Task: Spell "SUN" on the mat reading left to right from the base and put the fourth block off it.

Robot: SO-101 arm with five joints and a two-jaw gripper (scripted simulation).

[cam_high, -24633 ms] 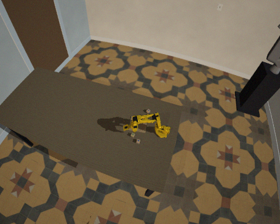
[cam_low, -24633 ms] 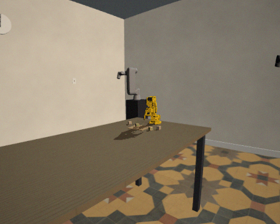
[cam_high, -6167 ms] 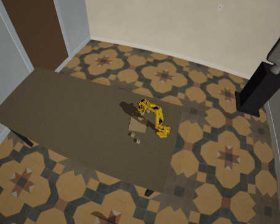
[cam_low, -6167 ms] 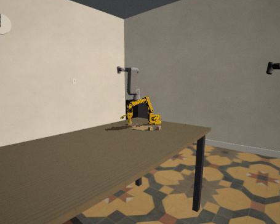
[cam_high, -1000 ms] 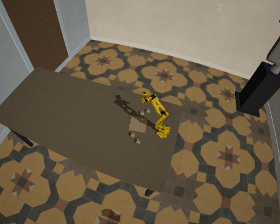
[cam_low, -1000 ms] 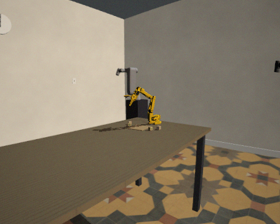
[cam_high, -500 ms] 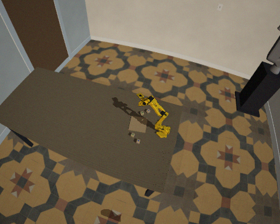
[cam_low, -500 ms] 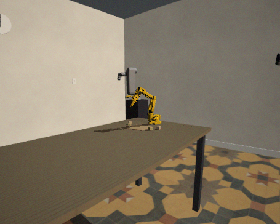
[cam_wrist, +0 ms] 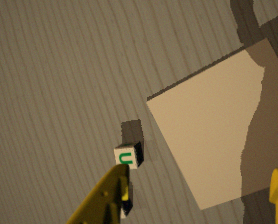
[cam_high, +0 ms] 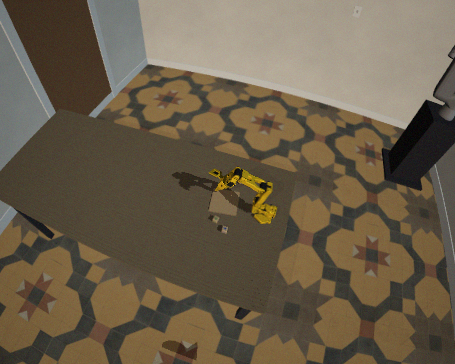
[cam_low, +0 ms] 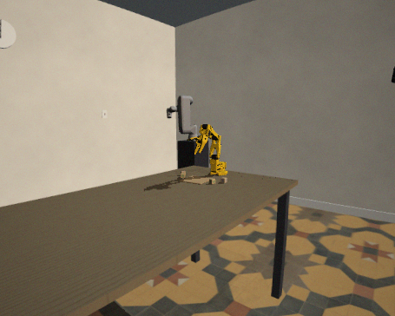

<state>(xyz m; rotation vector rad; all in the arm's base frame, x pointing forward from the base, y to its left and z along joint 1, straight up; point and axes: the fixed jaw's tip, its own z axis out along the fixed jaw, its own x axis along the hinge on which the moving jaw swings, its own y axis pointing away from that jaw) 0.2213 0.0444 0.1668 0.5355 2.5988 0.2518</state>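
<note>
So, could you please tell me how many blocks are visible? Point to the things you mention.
3: the U block (cam_high: 215, 219) (cam_low: 212, 181) (cam_wrist: 125, 157) and a second block (cam_high: 225, 229) (cam_low: 224, 180) (cam_wrist: 128, 206) beside the mat (cam_high: 224, 203) (cam_low: 198, 181) (cam_wrist: 200, 130), a third block (cam_low: 182, 174) off another side. More may be hidden.

Pale mat (cam_wrist: 207, 127) partly shadowed, block with green U (cam_wrist: 126, 157) beside it, yellow fingertips apart

Desk (cam_high: 134, 174) (cam_low: 129, 238): brown top, dark legs (cam_high: 35, 224) (cam_low: 280, 246) below its corners. Floor (cam_high: 304, 269) (cam_low: 333, 277): patterned tile, visible past the desk's edges. Walls (cam_high: 264, 29) (cam_low: 90, 73): beige, grey; round clock (cam_low: 1, 34) mounted. Shadows fall across the desk.
</note>
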